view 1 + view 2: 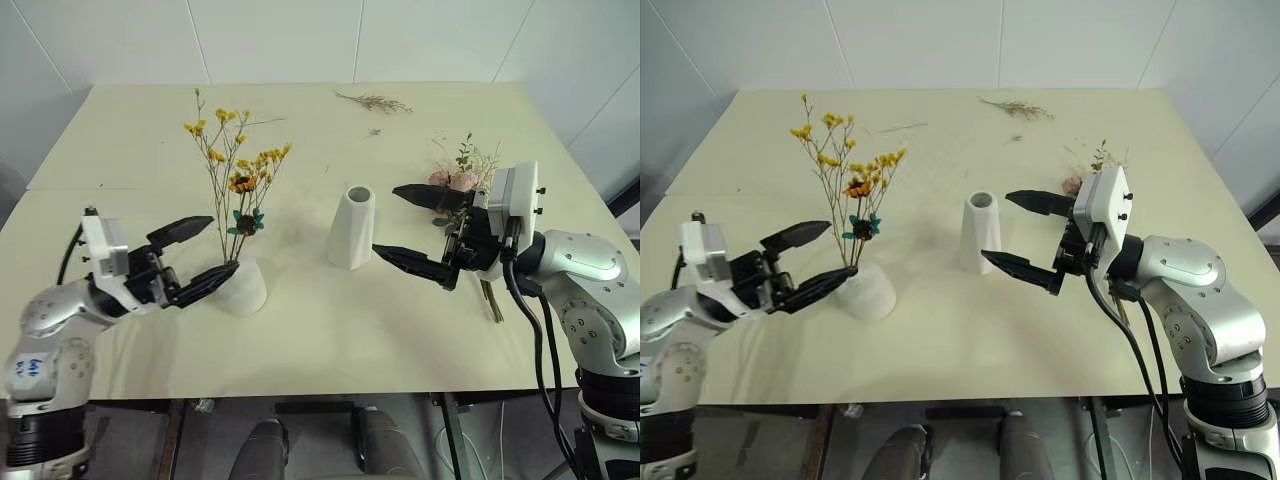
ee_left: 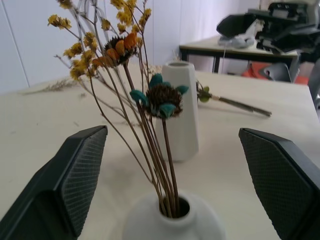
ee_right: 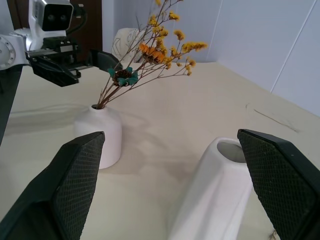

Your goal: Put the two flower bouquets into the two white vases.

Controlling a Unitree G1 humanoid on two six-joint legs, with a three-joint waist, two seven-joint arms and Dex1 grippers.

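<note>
We see the sparse yellow-orange wildflower bunch standing in the squat white dome vase, left of the taller tapered white vase; the pink rose bouquet lies right on the table.

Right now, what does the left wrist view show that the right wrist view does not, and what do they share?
Left wrist only: the pink bouquet's stems lying on the table behind the tall vase, and the right tool seen from outside.
Right wrist only: the left tool seen from outside.
Both: the yellow bouquet standing in the squat vase, and the empty tall vase.
</note>
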